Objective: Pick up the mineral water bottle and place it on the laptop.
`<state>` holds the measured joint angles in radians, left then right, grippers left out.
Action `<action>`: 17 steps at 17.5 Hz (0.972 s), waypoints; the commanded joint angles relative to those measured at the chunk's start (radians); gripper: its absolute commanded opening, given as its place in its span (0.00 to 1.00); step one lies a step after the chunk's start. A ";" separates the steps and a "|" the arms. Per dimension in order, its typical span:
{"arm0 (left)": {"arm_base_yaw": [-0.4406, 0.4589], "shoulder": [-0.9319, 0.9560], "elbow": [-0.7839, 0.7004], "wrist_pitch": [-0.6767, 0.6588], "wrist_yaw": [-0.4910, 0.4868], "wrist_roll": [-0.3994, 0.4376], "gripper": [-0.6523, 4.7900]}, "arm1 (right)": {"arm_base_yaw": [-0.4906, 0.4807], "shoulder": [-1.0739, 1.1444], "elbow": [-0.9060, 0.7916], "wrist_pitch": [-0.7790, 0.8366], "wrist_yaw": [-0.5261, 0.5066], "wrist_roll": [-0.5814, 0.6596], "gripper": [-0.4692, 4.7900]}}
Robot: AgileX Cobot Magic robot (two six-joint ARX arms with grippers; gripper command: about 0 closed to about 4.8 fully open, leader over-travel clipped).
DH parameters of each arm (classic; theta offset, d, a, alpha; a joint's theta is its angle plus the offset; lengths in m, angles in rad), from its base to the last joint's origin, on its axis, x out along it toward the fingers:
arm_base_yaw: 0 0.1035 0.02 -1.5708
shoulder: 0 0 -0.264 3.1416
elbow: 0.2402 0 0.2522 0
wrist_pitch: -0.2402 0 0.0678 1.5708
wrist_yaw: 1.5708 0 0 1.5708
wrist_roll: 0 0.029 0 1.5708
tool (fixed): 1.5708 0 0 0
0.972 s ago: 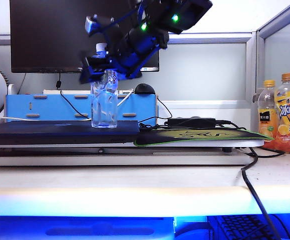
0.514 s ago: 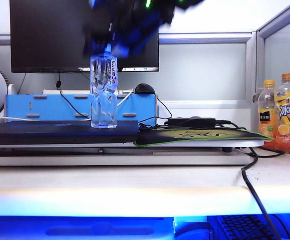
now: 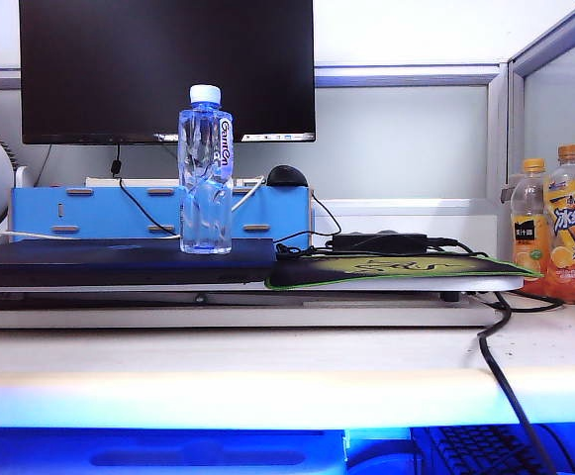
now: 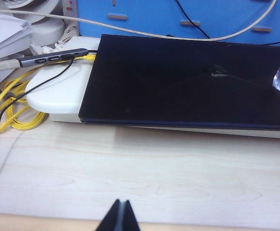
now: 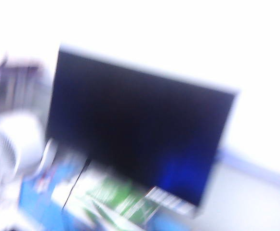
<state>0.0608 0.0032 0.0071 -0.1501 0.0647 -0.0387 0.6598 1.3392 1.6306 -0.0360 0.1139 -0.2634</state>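
- The mineral water bottle [image 3: 206, 170] stands upright on the laptop [image 3: 119, 259], left of centre in the exterior view, with its white cap on and red lettering running down its side; nothing touches it.
- In the left wrist view only the bottle's base shows at the right edge, resting on the laptop's dark lid.
- The laptop lies flat on a white stand [image 4: 62, 91], with a blue box [image 3: 89, 213] behind it and the monitor [image 3: 158, 64] above.
- The left gripper [image 4: 120, 217] sits low in its wrist view, over the pale wooden desk [image 4: 144, 168], well apart from the laptop; its fingertips are pressed together.
- The right gripper appears in no view; its wrist view is a blur of the monitor, so I cannot tell how its jaws stand.
- A green-edged mouse pad [image 3: 406, 267] lies right of the laptop, and two orange drink bottles [image 3: 556, 226] stand at the far right.
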 commanded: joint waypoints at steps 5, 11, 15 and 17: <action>0.000 -0.002 0.000 0.001 0.003 0.002 0.12 | 0.000 -0.432 0.006 -0.492 0.151 -0.082 0.09; 0.000 -0.002 0.000 0.001 0.003 0.002 0.12 | 0.001 -0.705 -0.020 -0.893 0.386 -0.067 0.09; 0.000 -0.002 0.000 0.001 0.003 0.002 0.12 | 0.024 -0.907 -0.465 -0.606 0.401 -0.036 0.09; 0.000 -0.002 0.000 0.001 0.003 0.001 0.12 | 0.019 -1.010 -0.788 -0.239 0.399 -0.094 0.22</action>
<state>0.0608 0.0032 0.0071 -0.1501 0.0647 -0.0387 0.6838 0.3550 0.9302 -0.4873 0.5152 -0.3340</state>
